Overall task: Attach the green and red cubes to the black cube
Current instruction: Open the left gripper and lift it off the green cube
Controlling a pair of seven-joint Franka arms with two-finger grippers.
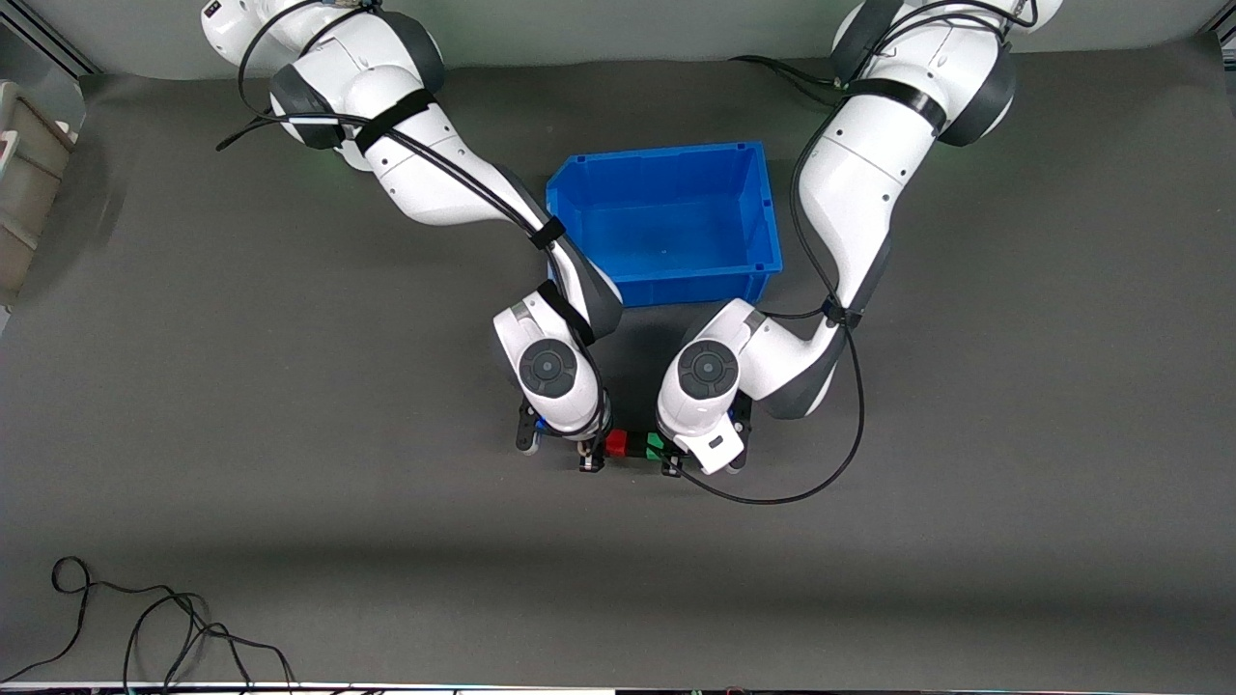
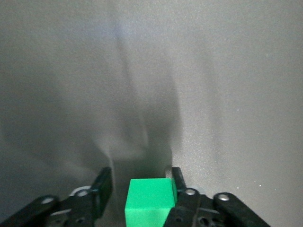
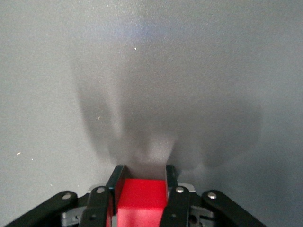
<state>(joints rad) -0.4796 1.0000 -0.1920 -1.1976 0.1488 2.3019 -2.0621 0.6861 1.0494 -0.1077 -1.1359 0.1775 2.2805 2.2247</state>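
Front view first: I see both arms reaching down nearer the camera than the blue bin (image 1: 666,217), with the red cube (image 1: 616,443), black cube (image 1: 637,445) and green cube (image 1: 656,444) in a row between them on the grey bench (image 1: 290,405). In the left wrist view, my left end effector (image 2: 142,189) stands apart, one finger touching green. In the right wrist view, the right end effector (image 3: 141,182) is clamped on red.

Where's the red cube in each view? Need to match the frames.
Front view: red cube sits low at centre, beside the right gripper, nearer the camera than the blue bin.
Left wrist view: not in it.
Right wrist view: between the fingers at the bottom edge.
Shared landmark: the grey mat.
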